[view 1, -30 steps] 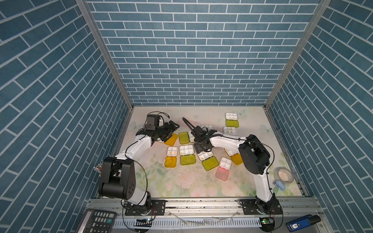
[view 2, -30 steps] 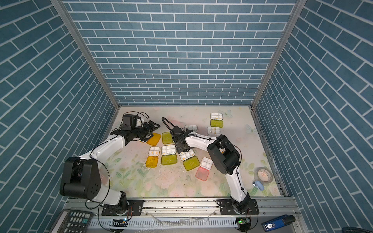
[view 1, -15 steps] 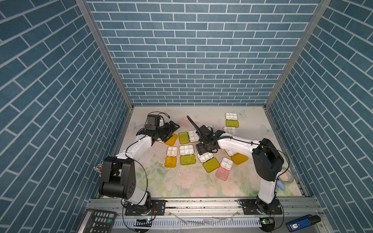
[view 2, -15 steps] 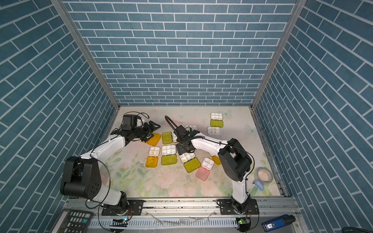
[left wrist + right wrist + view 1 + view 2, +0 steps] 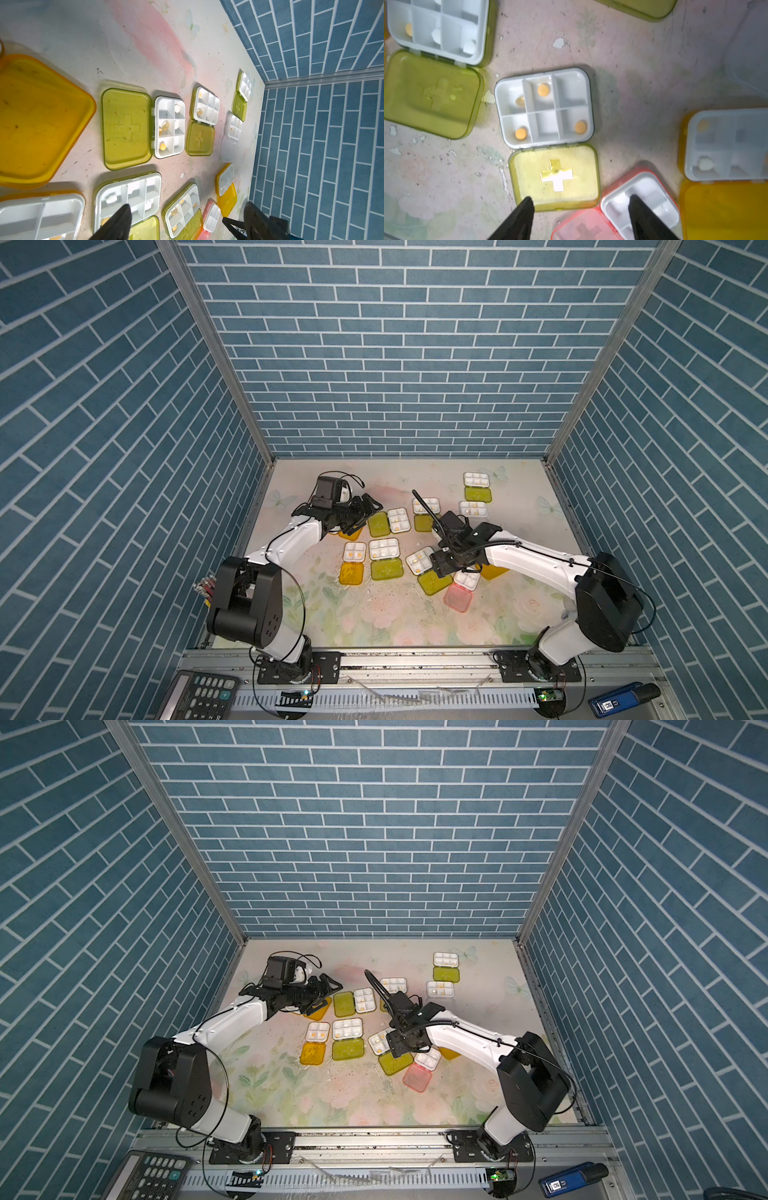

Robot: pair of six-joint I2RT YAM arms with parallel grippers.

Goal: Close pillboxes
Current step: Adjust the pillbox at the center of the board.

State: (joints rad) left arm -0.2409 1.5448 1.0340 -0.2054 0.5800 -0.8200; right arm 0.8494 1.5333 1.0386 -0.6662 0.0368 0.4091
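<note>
Just below the right tool (image 5: 580, 198), its jaws apart and empty, the open lime pillbox (image 5: 548, 143) lay on the table (image 5: 643, 93): lid (image 5: 554, 176) flat nearest the tool, tray (image 5: 544, 104) beyond, long axis crosswise.

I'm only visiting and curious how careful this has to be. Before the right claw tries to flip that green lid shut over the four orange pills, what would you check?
1. Right gripper open and empty: ok, fingers apart, nothing held.
2. Lime-green lid lying flat open beside its tray: ok.
3. Orange pills inside compartments, none on the rim: ok.
4. Room around the lid: not ok, the pink pillbox crowds its corner, and one finger shows over it.
5. Left gripper out of the way: ok, well apart in both top views.
6. Hinge sound: cannot tell.
</note>
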